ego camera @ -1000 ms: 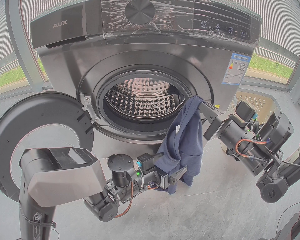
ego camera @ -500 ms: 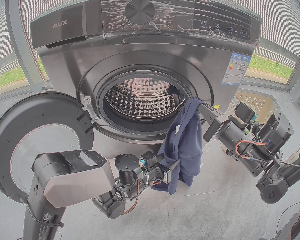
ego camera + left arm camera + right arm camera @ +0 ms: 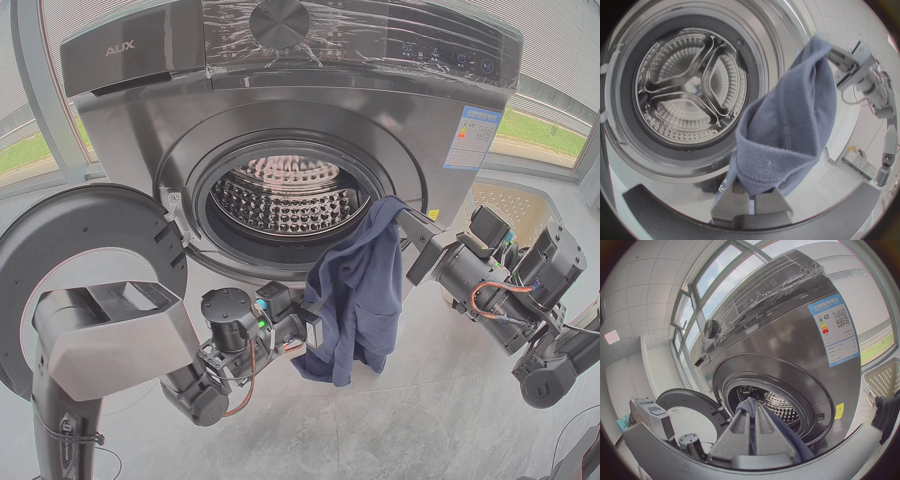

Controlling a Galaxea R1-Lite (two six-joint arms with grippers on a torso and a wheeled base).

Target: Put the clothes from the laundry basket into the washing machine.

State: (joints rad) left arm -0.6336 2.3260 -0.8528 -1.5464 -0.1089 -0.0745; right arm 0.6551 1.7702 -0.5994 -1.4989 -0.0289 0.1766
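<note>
Together, above the grey floor (image 3: 437,406), left pincer (image 3: 752,194) and right pincer (image 3: 753,415) clamp the navy garment (image 3: 359,281)

Head camera looks down at the washing machine (image 3: 125,137); wrist cameras, seemingly nearer, share its drum (image 3: 690,84)

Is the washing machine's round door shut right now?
No, the round dark door stands swung open beside the grey washing machine, leaving its shiny steel drum exposed.
</note>
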